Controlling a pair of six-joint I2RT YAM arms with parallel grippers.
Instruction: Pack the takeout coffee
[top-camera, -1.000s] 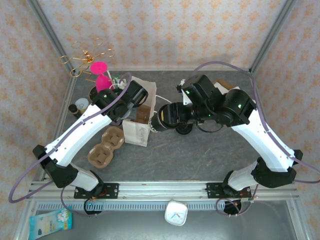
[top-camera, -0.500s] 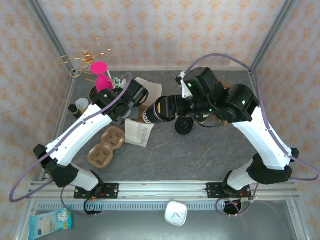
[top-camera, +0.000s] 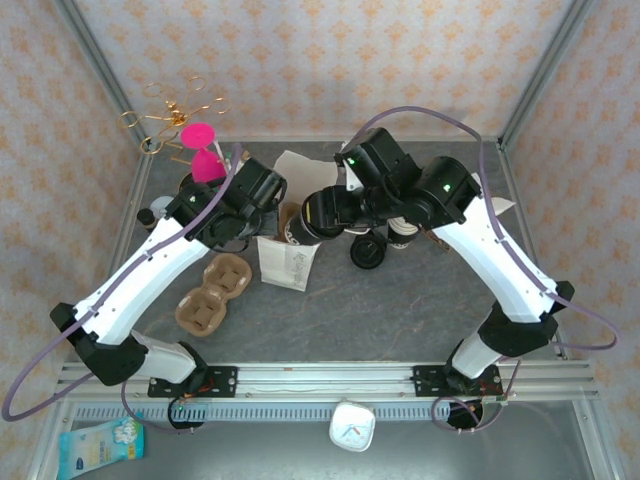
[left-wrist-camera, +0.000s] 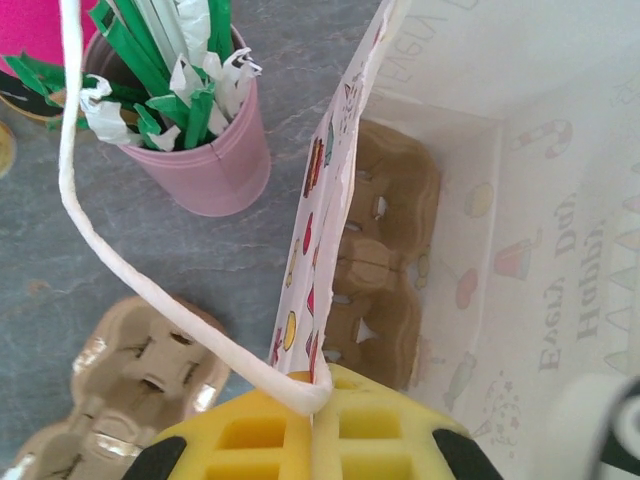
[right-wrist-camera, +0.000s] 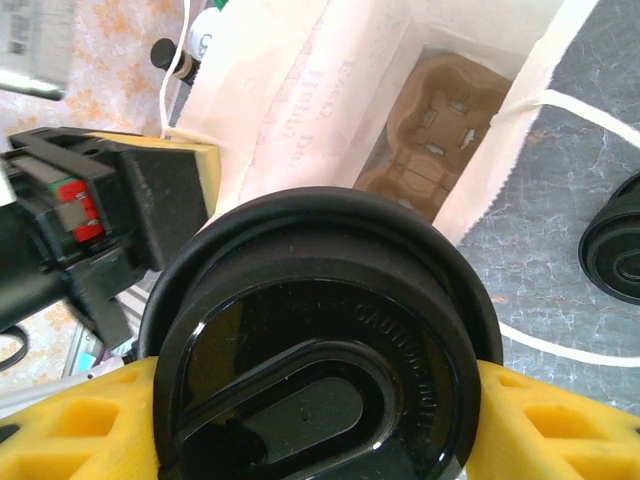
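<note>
the right gripper (right-wrist-camera: 310, 425) is clamping the takeout coffee (right-wrist-camera: 325, 290) by its sides, having swung it leftward. it is now hanging over the paper bag (right-wrist-camera: 335, 95) — the left gripper (left-wrist-camera: 312, 440) is pinching the bag's rim, keeping it open for lowering.

Left arm (top-camera: 150, 265) reaches up from its base at lower left, angled inward. I read the left gripper (left-wrist-camera: 315, 435) as pinched on the bag (left-wrist-camera: 560, 200) rim, jaws together. Right arm (top-camera: 500, 265) arches up from lower right, elbow high, wrist turned left toward the other arm. Right gripper (right-wrist-camera: 315, 420) slants downward, jaws part-spread, clamped on either side of the cup (right-wrist-camera: 315, 300). Both grippers sit close together.
</note>
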